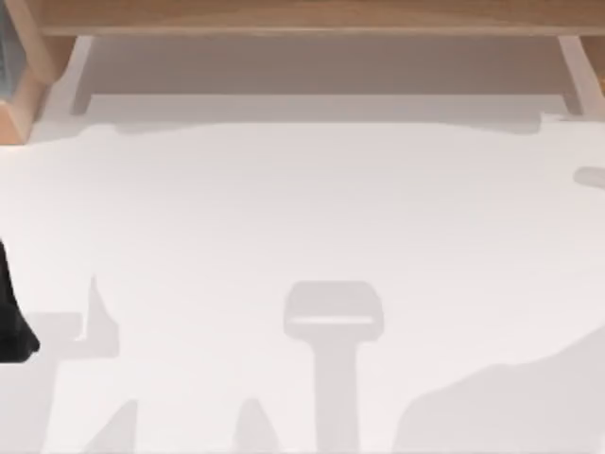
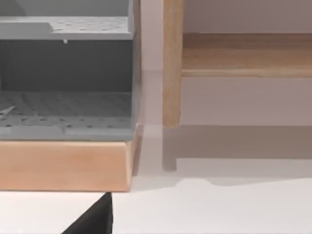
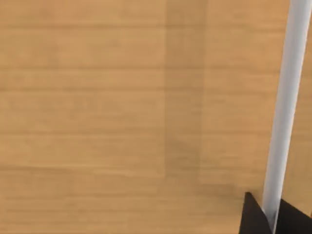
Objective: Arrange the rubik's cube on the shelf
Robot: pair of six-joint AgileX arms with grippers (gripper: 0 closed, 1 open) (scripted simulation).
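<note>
Overhead, shelf [image 1: 302,17] along table's [image 1: 302,227] far edge, left tool [image 1: 11,322] state unclear.

Wood, matt white tabletop and grey perforated panels

The shelf [image 1: 312,17] is light-brown wood with faint straight grain and a smooth satin face; the table [image 1: 312,208] is plain matt white; beside the shelf, a wooden-based box [image 2: 66,165] carries dull grey perforated panels

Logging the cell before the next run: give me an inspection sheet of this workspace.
Surface: white tabletop, bare, with arm shadows.
Job's things: long light-brown wooden shelf along the far edge, on side supports; close wood grain in the right wrist view.
Clutter: grey perforated rack on a wooden base left of the shelf.
Grippers: dark part of the left arm at the table's left edge.
Cables: nothing seen.
Surroundings: nothing seen.
</note>
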